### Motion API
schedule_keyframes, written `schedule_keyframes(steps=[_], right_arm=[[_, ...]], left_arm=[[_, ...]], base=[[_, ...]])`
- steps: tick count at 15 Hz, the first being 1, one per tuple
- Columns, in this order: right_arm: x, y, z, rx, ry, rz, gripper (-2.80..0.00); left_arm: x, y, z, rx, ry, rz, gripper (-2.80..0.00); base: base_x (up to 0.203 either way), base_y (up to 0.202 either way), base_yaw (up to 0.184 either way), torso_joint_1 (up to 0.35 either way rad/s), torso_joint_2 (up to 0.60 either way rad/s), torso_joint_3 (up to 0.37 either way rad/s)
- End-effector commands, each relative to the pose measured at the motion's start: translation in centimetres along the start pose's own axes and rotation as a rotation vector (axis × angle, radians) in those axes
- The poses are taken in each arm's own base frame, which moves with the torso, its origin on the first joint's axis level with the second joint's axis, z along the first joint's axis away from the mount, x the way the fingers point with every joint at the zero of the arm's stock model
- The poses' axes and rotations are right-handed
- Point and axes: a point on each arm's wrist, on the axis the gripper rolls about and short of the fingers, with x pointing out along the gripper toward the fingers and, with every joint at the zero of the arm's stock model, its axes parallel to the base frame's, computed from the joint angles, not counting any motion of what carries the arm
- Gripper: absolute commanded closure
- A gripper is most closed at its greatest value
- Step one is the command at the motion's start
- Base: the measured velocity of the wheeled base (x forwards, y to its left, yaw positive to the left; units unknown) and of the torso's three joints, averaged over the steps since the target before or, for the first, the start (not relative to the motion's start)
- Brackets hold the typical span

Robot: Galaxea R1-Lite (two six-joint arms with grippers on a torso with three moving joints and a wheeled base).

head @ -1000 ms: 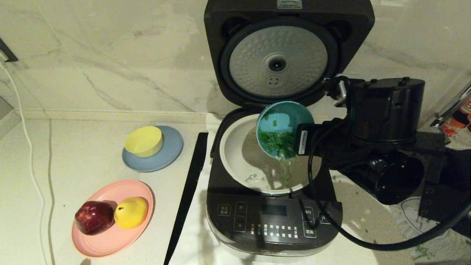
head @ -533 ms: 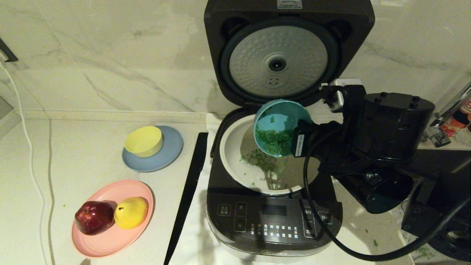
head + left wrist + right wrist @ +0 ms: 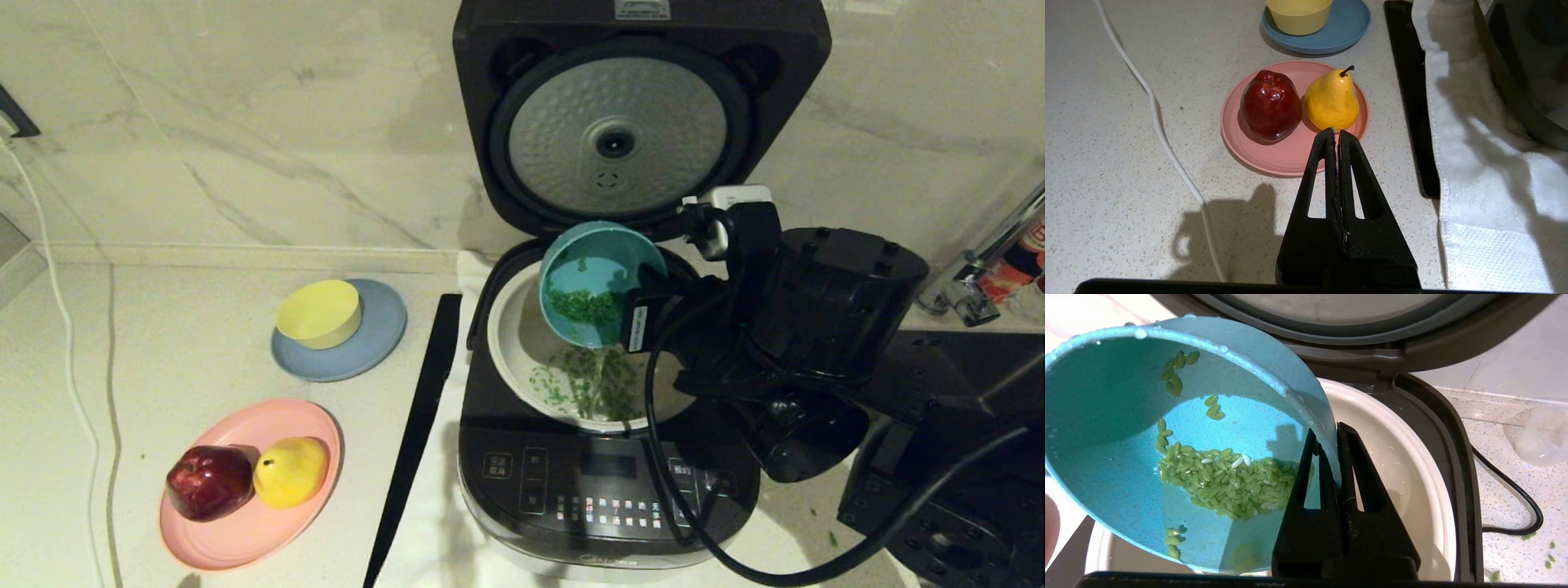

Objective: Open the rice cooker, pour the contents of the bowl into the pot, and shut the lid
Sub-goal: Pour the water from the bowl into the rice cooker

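The dark grey rice cooker (image 3: 604,482) stands with its lid (image 3: 616,122) raised upright, silver disc facing me. My right gripper (image 3: 641,314) is shut on the rim of the teal bowl (image 3: 592,269), tilted over the white pot (image 3: 514,343). Green contents (image 3: 584,306) cling inside the bowl, and more (image 3: 596,388) lie in the pot, with a thin stream falling between. In the right wrist view the fingers (image 3: 1347,465) pinch the bowl (image 3: 1126,416) wall, grains (image 3: 1224,486) pooled low, pot (image 3: 1404,465) beneath. My left gripper (image 3: 1336,132) hangs shut and empty over the counter.
A pink plate (image 3: 245,539) carries a red apple (image 3: 210,482) and a yellow pear (image 3: 291,471). A yellow bowl (image 3: 320,313) sits on a grey-blue plate (image 3: 384,327). A black strip (image 3: 416,433) lies left of the cooker, a white cable (image 3: 1167,151) further left.
My right gripper has carried the bowl leftward over the pot and tipped it further. Fewer green bits are in the bowl and more lie in the pot.
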Motion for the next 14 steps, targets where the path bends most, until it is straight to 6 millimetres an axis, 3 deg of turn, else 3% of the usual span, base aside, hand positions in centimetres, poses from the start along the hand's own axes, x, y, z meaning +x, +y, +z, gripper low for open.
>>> schedule_keyframes(steps=[1,7,14], right_arm=[[-0.1,0.1,-0.6,0.003,-0.004,-0.009,0.00],[0.1,0.2,-2.2,-0.019,-0.081,-0.028,0.00],[0.1,0.1,-1.0,-0.018,-0.107,-0.045,0.00]], left_arm=[[0.0,0.0,-0.3,0.000,0.006,0.000,0.00],[0.0,0.0,-0.3,-0.001,0.007,-0.001,0.00],[0.0,0.0,-0.3,0.000,0.006,-0.001,0.00]], base=[[0.000,0.000,0.000,0.000,0.00,0.000],[0.000,0.000,0.000,0.000,0.00,0.000],[0.000,0.000,0.000,0.000,0.00,0.000]])
